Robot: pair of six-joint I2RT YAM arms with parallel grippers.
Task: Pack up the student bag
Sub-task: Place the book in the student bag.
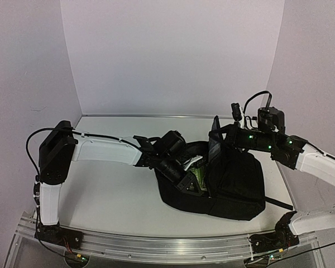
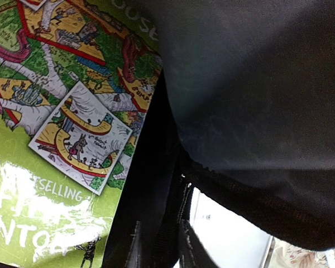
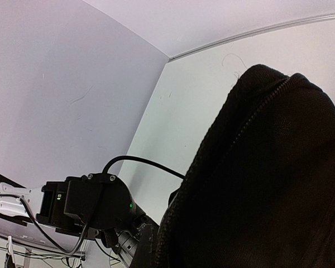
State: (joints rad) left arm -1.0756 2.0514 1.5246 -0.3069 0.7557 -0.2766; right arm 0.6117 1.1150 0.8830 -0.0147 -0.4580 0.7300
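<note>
Lying on the white surface (image 1: 117, 192), one student bag (image 1: 240, 184) gapes open, with one green illustrated book (image 2: 56, 139) in its mouth. The right gripper (image 1: 220, 130) pinches the bag's raised flap (image 1: 214, 146). The left gripper (image 1: 192, 180) sits at the opening; I cannot tell its spread.

- A white table (image 1: 117, 190) fills the floor of the scene, its surface plain and matte.
- Pale lavender walls (image 1: 173, 56) enclose it at the back and on both sides.
- A metal rail (image 1: 173, 245) runs along the near edge.
- A book (image 2: 61, 111) has a glossy green cover with cartoon map panels and white lettering.
</note>
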